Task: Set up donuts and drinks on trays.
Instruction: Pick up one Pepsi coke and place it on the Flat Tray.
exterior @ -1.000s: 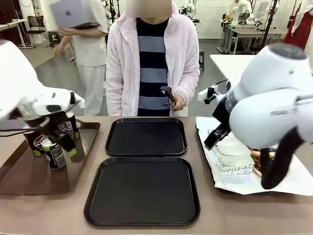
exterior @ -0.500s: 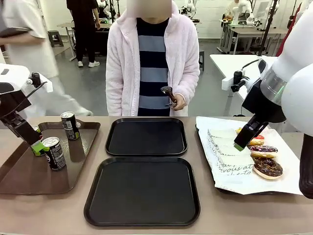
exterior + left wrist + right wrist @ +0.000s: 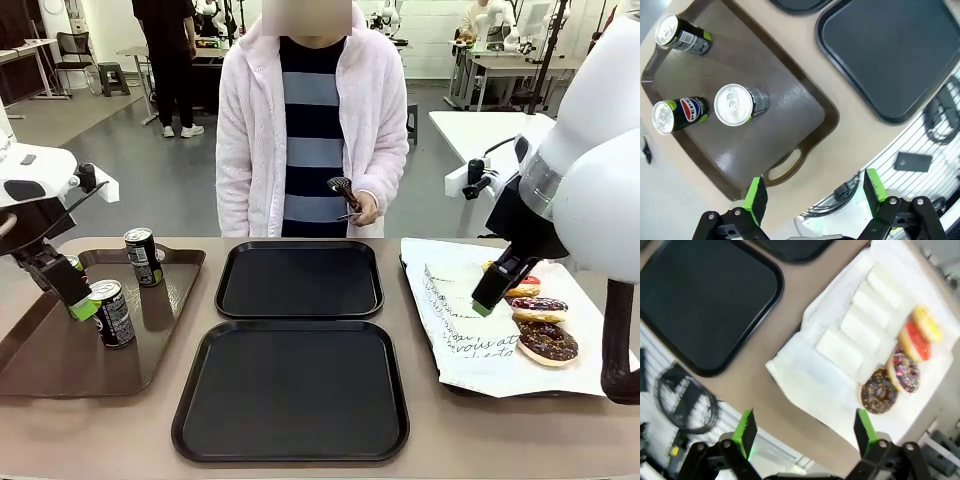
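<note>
Honestly, your left hand [image 3: 815, 186] hangs wide and empty; the can [image 3: 740, 103] ahead of it looks rigid but slick, so grab mid-body.

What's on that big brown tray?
Three slim dark drink cans with silver tops stand on the brown plastic tray. From the front, the robot's left hand partly hides the Pepsi-logo can.

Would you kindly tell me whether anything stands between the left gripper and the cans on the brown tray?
Nothing visible does. The left gripper hangs open over the brown tray near its handle, with bare tray between it and the nearest can. The Pepsi can stands close beside it, which might crowd a finger.
</note>
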Robot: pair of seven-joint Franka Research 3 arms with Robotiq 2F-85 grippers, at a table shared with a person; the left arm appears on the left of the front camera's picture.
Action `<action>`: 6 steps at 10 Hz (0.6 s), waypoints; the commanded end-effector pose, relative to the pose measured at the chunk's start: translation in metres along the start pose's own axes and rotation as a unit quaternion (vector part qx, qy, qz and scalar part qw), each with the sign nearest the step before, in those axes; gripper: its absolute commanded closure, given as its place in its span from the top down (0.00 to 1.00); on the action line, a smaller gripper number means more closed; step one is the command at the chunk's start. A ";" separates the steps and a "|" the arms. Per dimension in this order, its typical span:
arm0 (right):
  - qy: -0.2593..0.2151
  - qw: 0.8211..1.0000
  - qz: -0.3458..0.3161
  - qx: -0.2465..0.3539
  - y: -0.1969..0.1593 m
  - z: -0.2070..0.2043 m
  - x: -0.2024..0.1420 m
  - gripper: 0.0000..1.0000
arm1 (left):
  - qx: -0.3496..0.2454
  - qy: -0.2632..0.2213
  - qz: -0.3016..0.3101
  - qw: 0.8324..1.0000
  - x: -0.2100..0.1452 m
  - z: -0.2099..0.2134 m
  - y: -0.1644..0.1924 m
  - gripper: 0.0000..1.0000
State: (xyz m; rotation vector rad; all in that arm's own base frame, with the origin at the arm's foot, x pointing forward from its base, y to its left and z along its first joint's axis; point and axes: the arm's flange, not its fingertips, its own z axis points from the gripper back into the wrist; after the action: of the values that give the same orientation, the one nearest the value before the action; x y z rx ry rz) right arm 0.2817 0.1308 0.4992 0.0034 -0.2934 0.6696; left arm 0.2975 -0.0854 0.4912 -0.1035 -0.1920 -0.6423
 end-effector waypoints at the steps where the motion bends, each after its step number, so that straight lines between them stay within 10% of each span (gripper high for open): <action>1: -0.074 0.979 -0.131 0.135 -0.049 -0.004 -0.040 1.00 | -0.154 -0.057 0.077 0.983 -0.015 0.017 0.041 1.00; 6: -0.137 0.874 -0.312 0.347 -0.172 -0.012 -0.128 1.00 | -0.419 -0.139 0.201 0.874 -0.068 0.022 0.142 1.00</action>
State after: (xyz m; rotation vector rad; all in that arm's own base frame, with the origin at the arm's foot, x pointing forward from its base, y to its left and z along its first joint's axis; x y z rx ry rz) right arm 0.2965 -0.0659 0.4814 0.7780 -0.2974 0.1054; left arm 0.3185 0.0545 0.4946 -0.9883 -0.1624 -0.2943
